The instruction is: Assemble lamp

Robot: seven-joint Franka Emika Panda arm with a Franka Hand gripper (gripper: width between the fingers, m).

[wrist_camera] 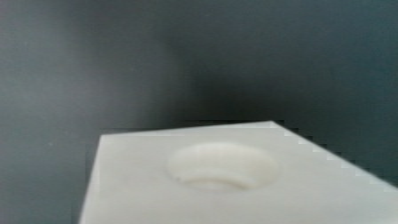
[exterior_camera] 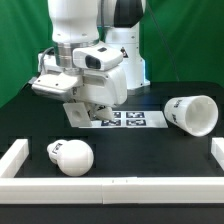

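Assembly looks hardly begun: bulb point(exterior_camera: 71, 157) and shade point(exterior_camera: 192, 113) lie loose, the base point(wrist_camera: 151, 190) has its socket point(wrist_camera: 226, 166) empty, and I cannot tell how open my gripper point(exterior_camera: 84, 112) is.

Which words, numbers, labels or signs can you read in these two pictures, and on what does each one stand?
No words, brand names or numbers are readable in either view.
marker board: black-and-white square tags, patterns only, no letters.
bulb: a square tag, too small to read.
shade: a square tag, too blurred to read.
base: plain white in the wrist view, no marking.
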